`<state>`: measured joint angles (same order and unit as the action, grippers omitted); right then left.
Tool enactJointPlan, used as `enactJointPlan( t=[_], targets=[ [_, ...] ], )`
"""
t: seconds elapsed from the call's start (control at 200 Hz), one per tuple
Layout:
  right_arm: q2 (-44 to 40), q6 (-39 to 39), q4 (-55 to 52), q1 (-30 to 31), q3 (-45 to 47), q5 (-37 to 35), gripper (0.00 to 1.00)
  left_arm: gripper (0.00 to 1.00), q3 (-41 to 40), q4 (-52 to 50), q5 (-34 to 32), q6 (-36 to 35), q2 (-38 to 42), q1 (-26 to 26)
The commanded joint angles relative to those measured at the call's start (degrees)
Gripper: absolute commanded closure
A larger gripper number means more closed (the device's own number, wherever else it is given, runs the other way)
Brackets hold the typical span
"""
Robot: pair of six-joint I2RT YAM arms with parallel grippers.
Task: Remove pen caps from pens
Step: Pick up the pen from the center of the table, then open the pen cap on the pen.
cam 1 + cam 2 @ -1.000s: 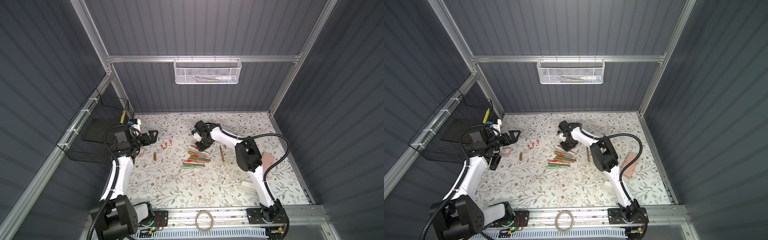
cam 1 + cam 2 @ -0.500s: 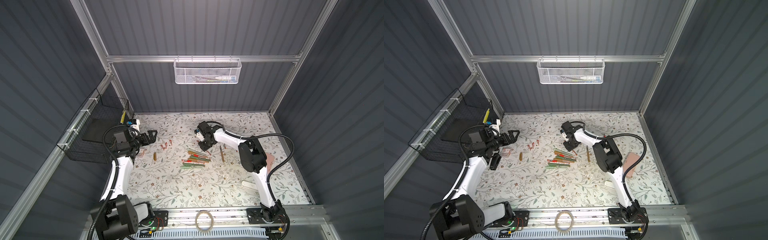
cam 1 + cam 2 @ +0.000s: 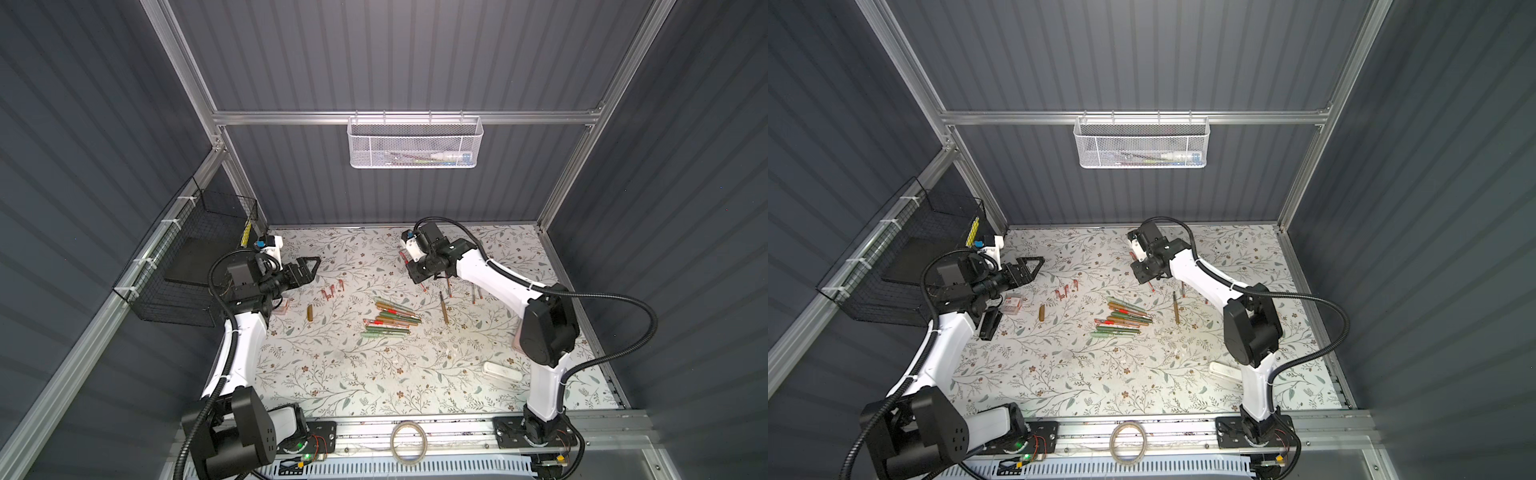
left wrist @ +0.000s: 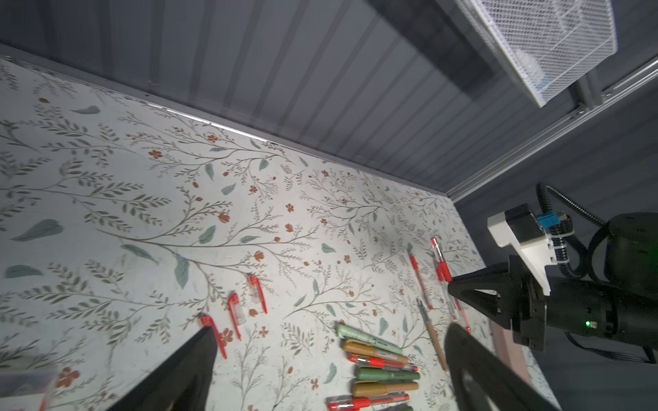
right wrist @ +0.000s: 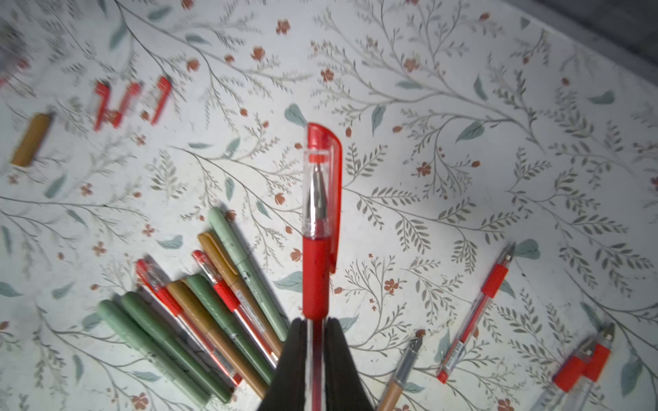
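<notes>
**Fig. — One capped red pen in my grasp**

My right gripper is clamped on one red pen, cap on, over the surface toward its far edge. My left gripper stands wide near the left edge. Mid-surface lie eight capped pens. Leftward lie three red caps and one mustard cap — barrel print unreadable.

Red pen: rear barrel hidden inside the right claw, cut by the edge.
Loose red caps: blurred.
Mesh basket contents: too small, perhaps pens.
Pink case: only a strip shows.
</notes>
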<state>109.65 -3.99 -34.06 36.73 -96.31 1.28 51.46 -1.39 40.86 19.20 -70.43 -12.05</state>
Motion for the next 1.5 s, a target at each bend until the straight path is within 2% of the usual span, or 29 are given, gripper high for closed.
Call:
enactJointPlan(
  t=[0.0,0.215,0.405,0.53,0.731,0.856,1.171,1.496],
  targets=[
    [-1.16,-7.15,3.17,3.66,1.98,-1.32,1.0,0.01,-1.86,7.59,7.23,6.62,-1.17,2.25],
    [-1.91,-15.22,5.2,10.79,0.68,-5.87,1.0,0.03,-3.97,16.89,12.9,13.33,-3.62,8.07],
    [-0.46,-19.38,6.63,14.25,-0.83,-6.37,1.0,0.09,-3.45,14.58,11.27,12.08,-5.44,13.2],
    [0.16,-20.43,7.66,16.4,-1.05,-9.23,1.0,0.14,-2.95,13.72,9.35,10.91,-7.61,15.33],
    [1.26,-20.82,6.61,18.31,-2.93,-9.43,1.0,0.32,-1.77,13.78,6.73,12.22,-9.23,15.47],
    [2.58,-20.45,5.34,19.02,-5.33,-9.5,1.0,0.39,-1.83,14.13,6.7,12.79,-9.62,15.48],
    [4.05,-19.76,5.63,20.11,-7.45,-8.49,1.0,0.55,-1.67,14.82,6.33,13.3,-10.65,15.48],
    [6.44,-19.39,4.22,21.0,-10.85,-7.04,1.0,0.65,-1.4,15.36,6.24,13.74,-10.35,15.48]
  ],
)
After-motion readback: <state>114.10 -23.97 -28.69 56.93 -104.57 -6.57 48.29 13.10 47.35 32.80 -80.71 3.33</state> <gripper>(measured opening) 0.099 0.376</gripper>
